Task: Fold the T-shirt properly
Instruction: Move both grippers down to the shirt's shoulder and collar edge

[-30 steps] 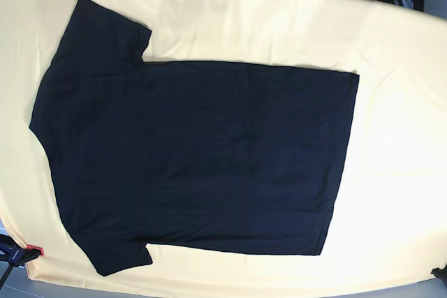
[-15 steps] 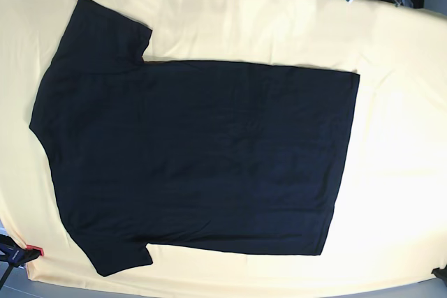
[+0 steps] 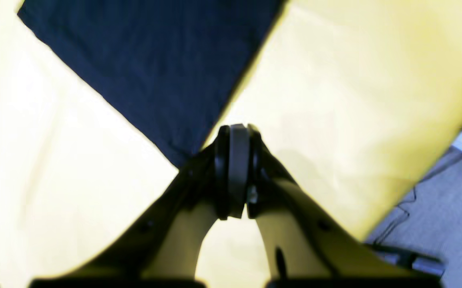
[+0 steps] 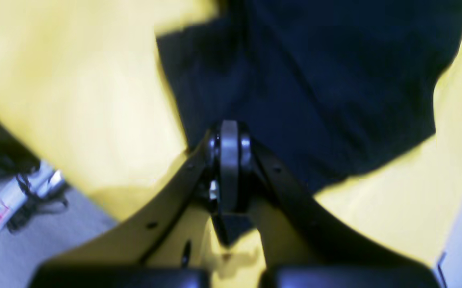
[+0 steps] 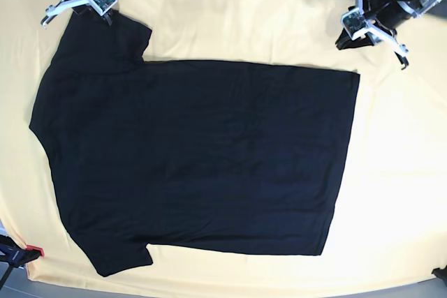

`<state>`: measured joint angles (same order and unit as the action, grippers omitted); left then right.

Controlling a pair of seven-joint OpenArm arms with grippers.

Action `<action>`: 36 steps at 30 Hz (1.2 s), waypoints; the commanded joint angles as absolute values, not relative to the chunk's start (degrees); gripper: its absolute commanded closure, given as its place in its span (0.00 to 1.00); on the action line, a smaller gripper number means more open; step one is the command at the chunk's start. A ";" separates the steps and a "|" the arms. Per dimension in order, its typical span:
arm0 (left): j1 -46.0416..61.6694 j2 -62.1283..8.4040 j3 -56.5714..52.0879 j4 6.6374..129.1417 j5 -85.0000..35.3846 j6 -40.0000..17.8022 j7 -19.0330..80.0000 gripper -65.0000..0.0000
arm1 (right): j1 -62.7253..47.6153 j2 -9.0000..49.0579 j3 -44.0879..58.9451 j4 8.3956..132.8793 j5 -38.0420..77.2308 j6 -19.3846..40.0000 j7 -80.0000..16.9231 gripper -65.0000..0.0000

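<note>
T-shirt (image 5: pixel 195 158) flat, plain side up, across yellow cloth (image 5: pixel 405 172) on surface. Left tool (image 3: pixel 233 132) clenched empty near far-right hem corner; right tool (image 4: pixel 229 132) clenched empty over far-left sleeve. Approach step, probably; next: open, pinch far edge.

Table under pale yellow cloth (image 5: pixel 398 172); black T-shirt (image 5: pixel 195 158) spread flat on cloth, plain side up.

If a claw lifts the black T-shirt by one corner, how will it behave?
The T-shirt will probably droop, since it lies flat as thin cloth. Being wide, most of it would likely drag over the yellow cloth. It seems light and cannot roll.
</note>
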<state>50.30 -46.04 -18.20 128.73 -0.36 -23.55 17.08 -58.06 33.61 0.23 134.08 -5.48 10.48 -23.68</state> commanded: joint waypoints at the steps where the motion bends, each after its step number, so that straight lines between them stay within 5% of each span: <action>1: 49.06 -47.68 -18.48 127.13 -0.67 -25.10 14.74 0.95 | -57.21 34.26 0.64 135.00 -5.76 9.87 -22.87 1.00; 5: 42.78 -51.55 -17.39 118.04 -0.64 -32.88 9.02 0.55 | -53.69 34.17 0.64 133.84 -5.69 11.90 -21.54 1.00; 7: 39.29 -53.58 -15.53 114.15 -0.64 -34.00 8.32 0.44 | -52.82 34.11 0.64 132.92 -4.01 12.69 -21.61 1.00; 23: 5.56 -56.18 19.75 96.57 7.44 -29.85 7.51 0.44 | -52.49 30.30 0.64 132.73 -1.02 13.10 -21.58 1.00; 26: 2.26 -56.16 22.41 96.77 7.68 -27.77 7.53 0.53 | -52.51 30.15 0.64 132.42 -1.06 13.10 -21.61 1.00; 28: 0.86 -56.18 22.65 97.14 7.25 -27.79 8.12 0.76 | -52.49 30.15 0.64 131.28 -1.37 13.13 -21.61 1.00; 30: 0.05 -56.18 22.65 98.02 6.39 -27.79 10.61 1.00 | -52.49 30.17 0.64 129.67 -1.72 13.13 -21.61 0.81; 33: -0.01 -56.21 22.63 99.77 4.95 -26.63 13.87 1.00 | -52.34 30.17 0.64 126.58 -1.69 16.03 -21.58 0.51; 36: -0.03 -56.21 22.63 100.99 3.99 -25.26 14.63 1.00 | -51.53 30.17 0.64 123.87 -1.72 18.68 -21.58 0.49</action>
<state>0.67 -55.07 23.20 100.36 3.62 -25.98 14.46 -51.33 29.63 0.23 123.00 -1.50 19.35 -22.81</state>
